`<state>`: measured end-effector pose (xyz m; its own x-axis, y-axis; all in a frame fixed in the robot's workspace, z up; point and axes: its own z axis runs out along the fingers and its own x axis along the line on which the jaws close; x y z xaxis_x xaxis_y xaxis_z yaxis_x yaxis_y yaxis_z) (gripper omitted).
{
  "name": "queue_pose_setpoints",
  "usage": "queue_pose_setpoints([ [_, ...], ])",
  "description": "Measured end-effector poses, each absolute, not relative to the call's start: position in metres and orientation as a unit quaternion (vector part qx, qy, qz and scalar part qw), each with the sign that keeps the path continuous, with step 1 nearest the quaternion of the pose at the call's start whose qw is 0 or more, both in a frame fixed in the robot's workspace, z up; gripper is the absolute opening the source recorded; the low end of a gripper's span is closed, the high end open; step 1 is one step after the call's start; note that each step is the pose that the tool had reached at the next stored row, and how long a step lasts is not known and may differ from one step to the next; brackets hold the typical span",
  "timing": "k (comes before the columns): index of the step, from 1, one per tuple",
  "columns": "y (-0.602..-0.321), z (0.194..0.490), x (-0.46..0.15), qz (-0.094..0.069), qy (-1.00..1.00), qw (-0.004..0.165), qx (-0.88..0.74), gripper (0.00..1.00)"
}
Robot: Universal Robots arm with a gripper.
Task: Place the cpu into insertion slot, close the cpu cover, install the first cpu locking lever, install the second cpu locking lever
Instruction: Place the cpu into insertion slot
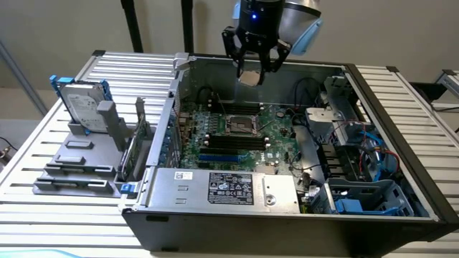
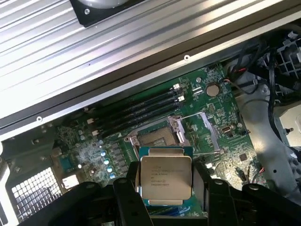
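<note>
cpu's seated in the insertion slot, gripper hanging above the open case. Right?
Not quite. The cpu isn't seated. The wrist view shows it held in the gripper, with the insertion slot on the board beyond it dark and empty. The rest holds: the gripper hangs above the open case.

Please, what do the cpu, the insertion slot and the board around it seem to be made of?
The cpu: probably a metal lid, matte pale silver with printed text, on a greenish base edge. The insertion slot: dark plastic, it seems, with a thin shiny metal rim. The circuit board: green lacquered laminate, likely fibreglass, carrying small soldered parts.
</note>
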<state>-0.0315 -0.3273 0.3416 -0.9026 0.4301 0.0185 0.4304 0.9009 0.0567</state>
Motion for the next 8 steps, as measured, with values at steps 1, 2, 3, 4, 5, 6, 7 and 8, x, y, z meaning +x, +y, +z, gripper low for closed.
queue_pose_setpoints([
  [1,-0.3273,0.341,-0.0316,-0.03,-0.973,0.002,-0.229,0.55],
  [2,-0.3273,0.3404,-0.0316,-0.03,-0.971,0.002,-0.238,0.55],
  [3,-0.3273,0.3398,-0.0316,-0.03,-0.969,0.002,-0.247,0.55],
  [4,-0.3273,0.3391,-0.0316,-0.03,-0.966,0.002,-0.255,0.55],
  [5,-0.3273,0.3384,-0.0316,-0.03,-0.964,0.001,-0.264,0.55],
  [6,-0.3273,0.3378,-0.0316,-0.03,-0.961,0.001,-0.274,0.55],
  [7,-0.3273,0.3371,-0.0316,-0.03,-0.959,0.001,-0.282,0.55],
  [8,-0.3273,0.3365,-0.0316,-0.03,-0.956,0.001,-0.291,0.55],
])
